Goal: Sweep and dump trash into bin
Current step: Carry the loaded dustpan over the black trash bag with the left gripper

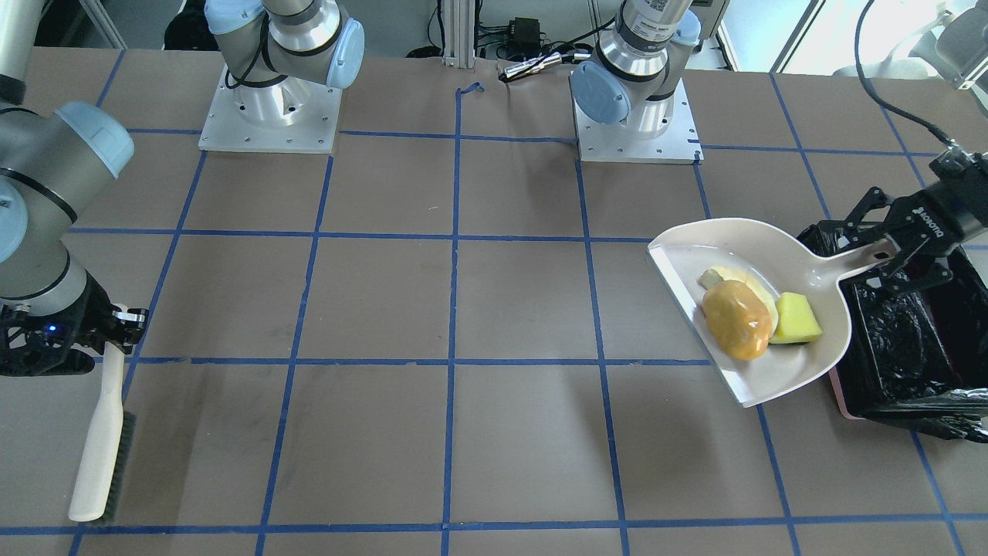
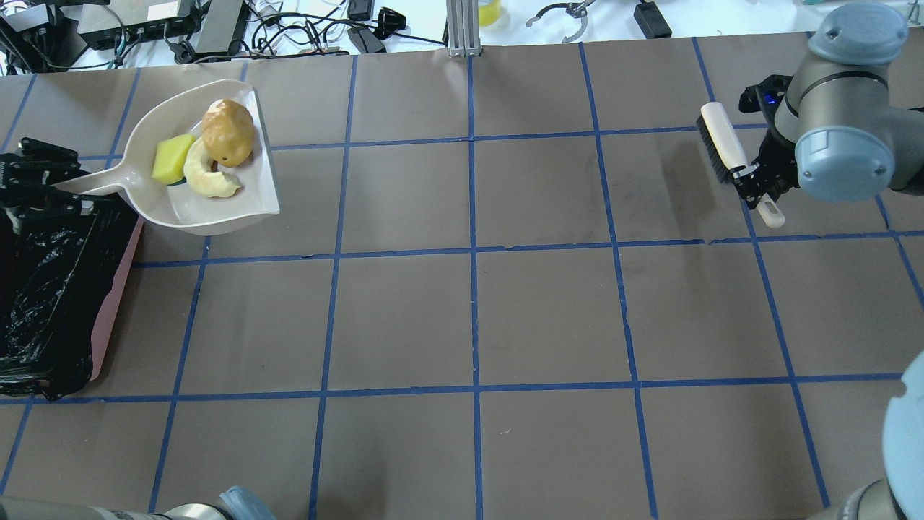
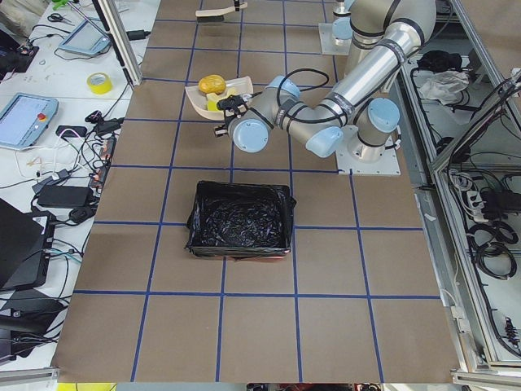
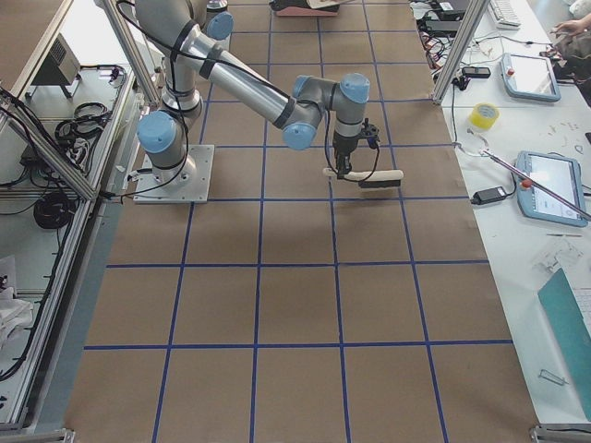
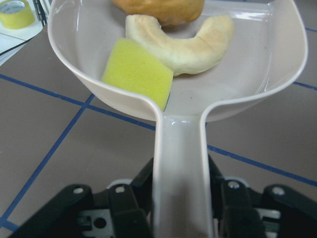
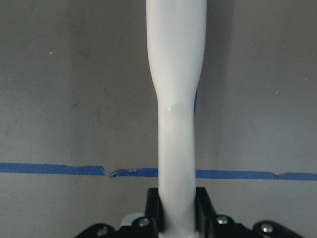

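**Loaded dustpan held beside the bin, handle toward the bag**

Left gripper (image 1: 882, 251) has its fingers pressed onto the flat handle of the beige dustpan (image 1: 689, 249). The left wrist view shows the handle pinched between the two black fingers (image 5: 124, 208).

The pan's long axis runs roughly along the table's length. The handle points toward the robot's left and the straight open lip faces the middle of the table (image 1: 525, 293). It looks lifted off the surface, though I cannot tell its tilt for certain.

All three trash pieces sit in the pan, none in the bin:
- The orange-brown lump (image 2: 227, 131) lies nearest the lip.
- The cream curved peel (image 2: 206, 177) touches the lump.
- The yellow wedge (image 2: 173, 159) is against the back wall, just beside the handle root.

The bin (image 2: 43, 303), pink with a crinkled black bag, stands at the robot's left end of the table. In the overhead view the gripper and the handle's end overlap its far edge, while the pan's bowl lies over bare table beside it.

Right gripper (image 2: 754, 184) is well apart at the opposite end, with its fingers closed on the white handle of a brush (image 2: 722, 141). The brush's length angles away from the robot, and its dark bristles face the table's middle.

Blue tape lines grid the brown surface between the arms. A yellow tape roll (image 5: 15, 12) sits off the table's edge.
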Robot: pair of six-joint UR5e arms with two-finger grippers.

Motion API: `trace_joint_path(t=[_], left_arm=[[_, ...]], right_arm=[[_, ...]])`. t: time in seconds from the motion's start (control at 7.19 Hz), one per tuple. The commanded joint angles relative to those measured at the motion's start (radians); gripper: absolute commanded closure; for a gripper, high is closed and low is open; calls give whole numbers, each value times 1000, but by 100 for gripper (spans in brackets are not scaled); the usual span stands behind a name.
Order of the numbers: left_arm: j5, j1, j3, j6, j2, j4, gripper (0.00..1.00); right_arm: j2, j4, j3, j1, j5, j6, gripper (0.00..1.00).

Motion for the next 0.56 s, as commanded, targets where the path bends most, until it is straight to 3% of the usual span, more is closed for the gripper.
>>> trace_joint_path(t=[0.0, 0.42], left_arm=[[106, 105, 88, 86, -35, -73, 100], [192, 248, 191, 165, -88, -158, 100]], right_arm=[[-8, -7, 22, -11, 20, 124, 100], [-34, 19, 31, -10, 54, 99, 100]])
